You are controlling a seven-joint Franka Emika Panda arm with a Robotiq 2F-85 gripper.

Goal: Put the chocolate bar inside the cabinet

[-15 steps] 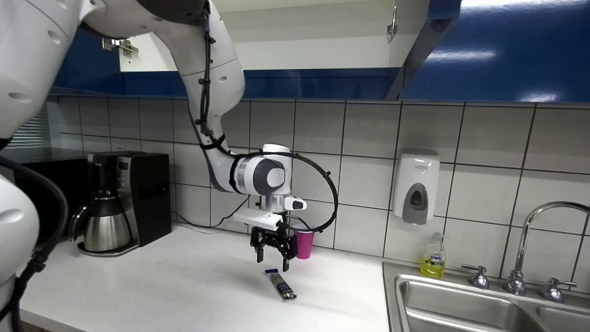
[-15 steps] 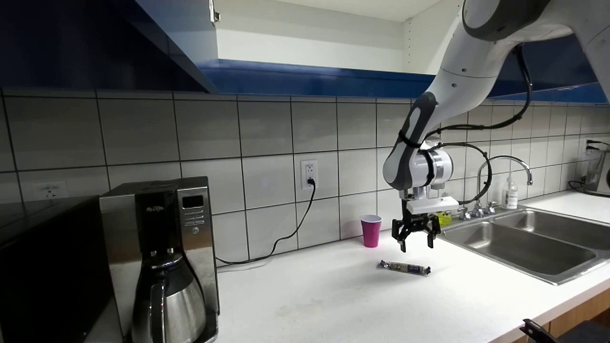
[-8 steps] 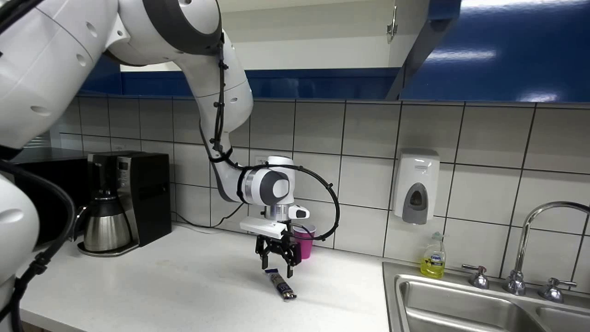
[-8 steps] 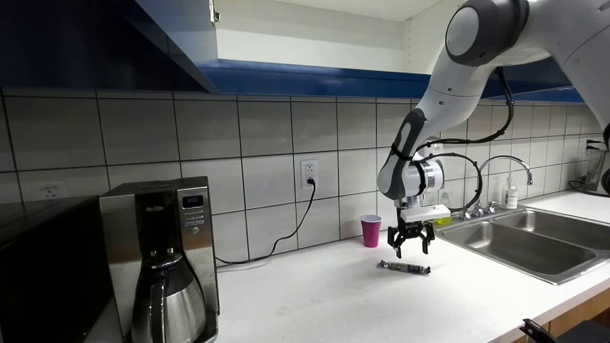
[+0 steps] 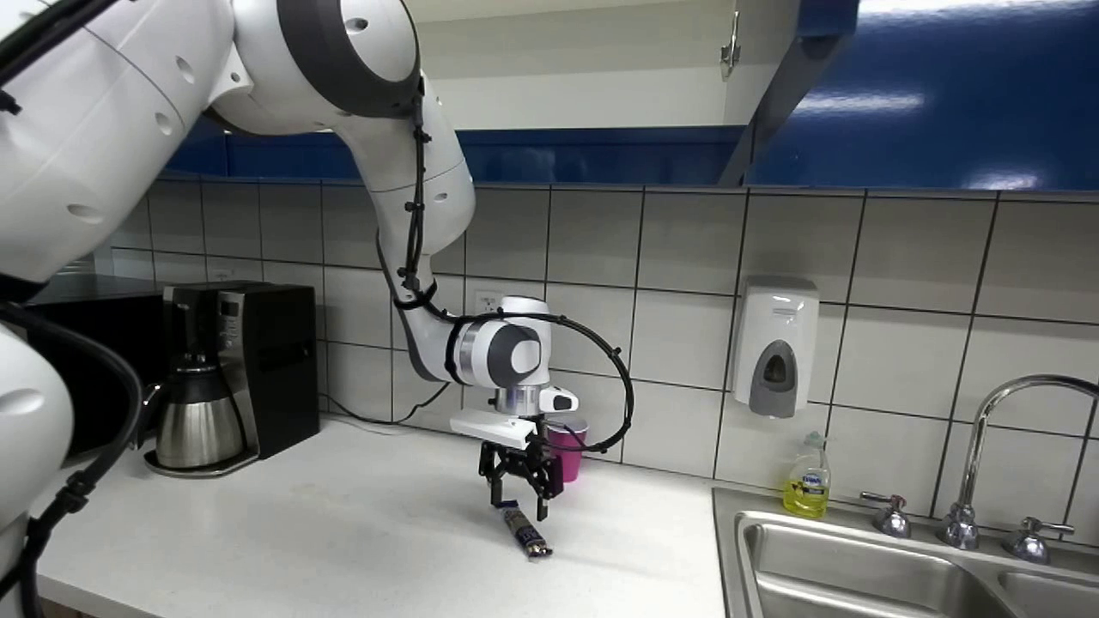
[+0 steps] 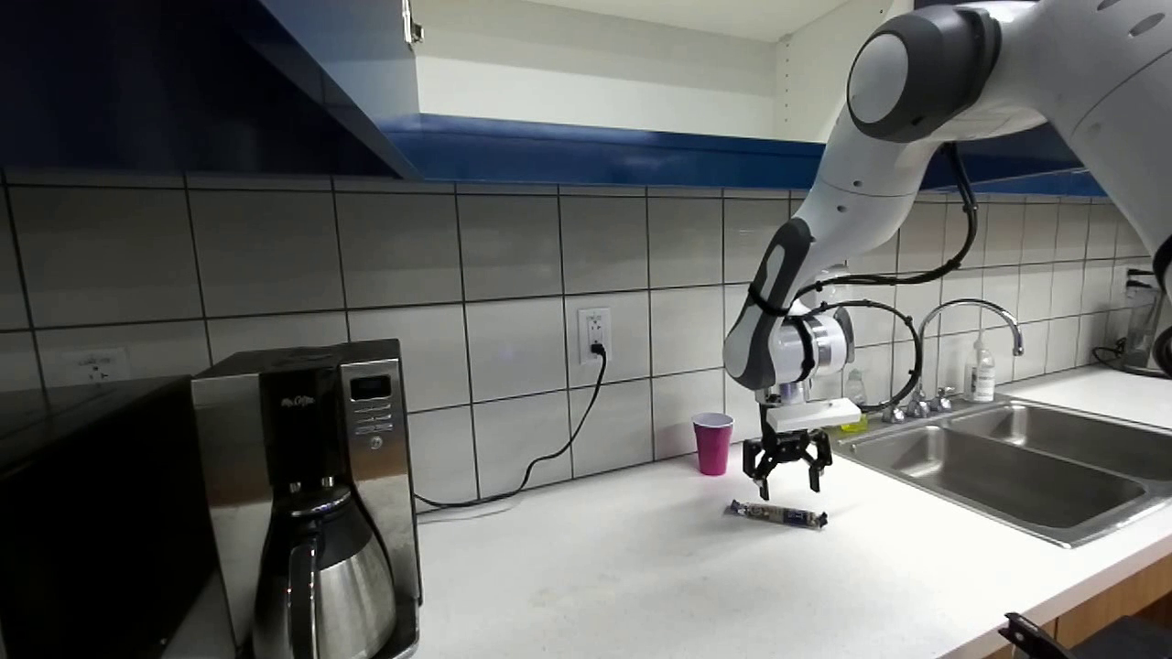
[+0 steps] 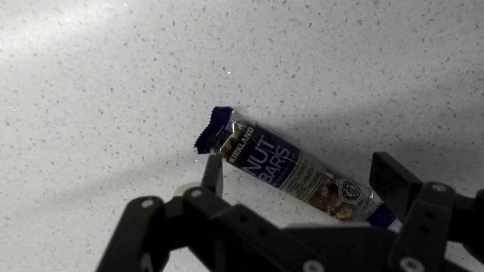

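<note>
So the bar is lying flat on the counter with "NUT BARS" showing on it, slanting from mid-frame toward the lower right of the wrist view. The gripper is hanging over it, jaws spread wide, with the bar showing between them. In an exterior view, a pink cup is standing upright left of the gripper, and a coffee maker is sitting lower left. Up top, the blue cabinet is standing open.
</note>
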